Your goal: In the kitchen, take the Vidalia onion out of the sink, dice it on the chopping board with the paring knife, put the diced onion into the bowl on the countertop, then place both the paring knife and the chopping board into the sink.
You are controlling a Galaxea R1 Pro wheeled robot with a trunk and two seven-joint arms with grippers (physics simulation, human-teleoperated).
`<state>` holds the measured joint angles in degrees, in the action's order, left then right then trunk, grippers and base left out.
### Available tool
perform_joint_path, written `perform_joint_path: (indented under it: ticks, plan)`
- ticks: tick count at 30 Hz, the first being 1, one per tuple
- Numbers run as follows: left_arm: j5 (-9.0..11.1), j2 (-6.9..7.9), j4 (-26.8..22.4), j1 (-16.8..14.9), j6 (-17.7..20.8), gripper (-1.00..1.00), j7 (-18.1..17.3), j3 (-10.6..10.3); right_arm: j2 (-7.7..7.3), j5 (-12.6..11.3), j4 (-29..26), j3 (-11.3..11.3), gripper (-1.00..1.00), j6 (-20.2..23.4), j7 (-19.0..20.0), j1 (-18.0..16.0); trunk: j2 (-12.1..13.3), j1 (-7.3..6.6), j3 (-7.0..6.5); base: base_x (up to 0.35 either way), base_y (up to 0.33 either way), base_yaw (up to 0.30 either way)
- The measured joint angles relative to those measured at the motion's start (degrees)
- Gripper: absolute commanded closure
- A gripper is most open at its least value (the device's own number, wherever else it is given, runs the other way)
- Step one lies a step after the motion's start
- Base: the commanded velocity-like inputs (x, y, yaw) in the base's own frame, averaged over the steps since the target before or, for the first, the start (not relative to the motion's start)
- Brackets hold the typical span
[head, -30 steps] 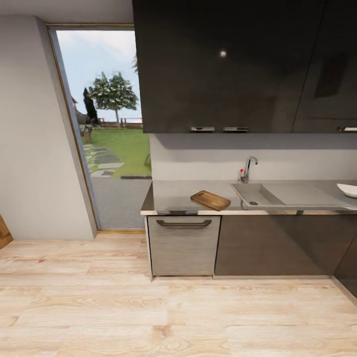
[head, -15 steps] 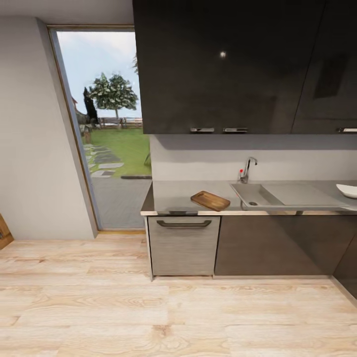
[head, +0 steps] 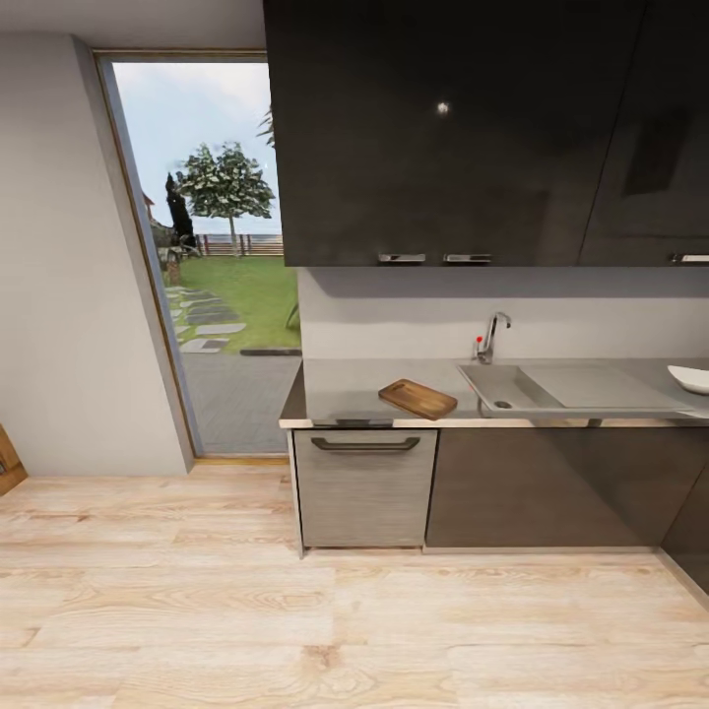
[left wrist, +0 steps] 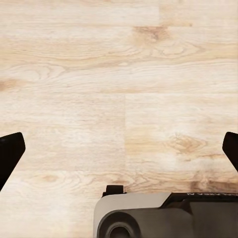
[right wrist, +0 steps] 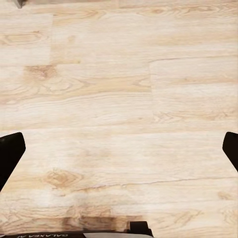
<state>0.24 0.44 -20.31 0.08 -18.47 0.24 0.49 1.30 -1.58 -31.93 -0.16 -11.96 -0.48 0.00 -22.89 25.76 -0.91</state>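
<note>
At left of centre on the countertop lies the chopping board, with the sink just right of it and the bowl at the far right edge. Your left gripper and right gripper are both spread and empty above the floor. Roll closer, squaring up to the sink before reaching; I can't make out an onion

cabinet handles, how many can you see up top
3: two chrome handles side by side under the middle wall cabinet, and one cut off at the right edge. More may lie beyond the frame.
</note>
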Motion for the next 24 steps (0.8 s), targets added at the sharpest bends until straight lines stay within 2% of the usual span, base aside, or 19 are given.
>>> perform_joint_path:
  ticks: [24]
  plan:
    - [0.00, 0.00, 0.09, 0.00, -0.03, -1.00, -0.08, -0.08, -0.25, 0.30, 0.09, 0.08, -1.00, -0.10, 0.20, 0.00, 0.00, 0.00, 0.00, 0.000, 0.000, 0.000]
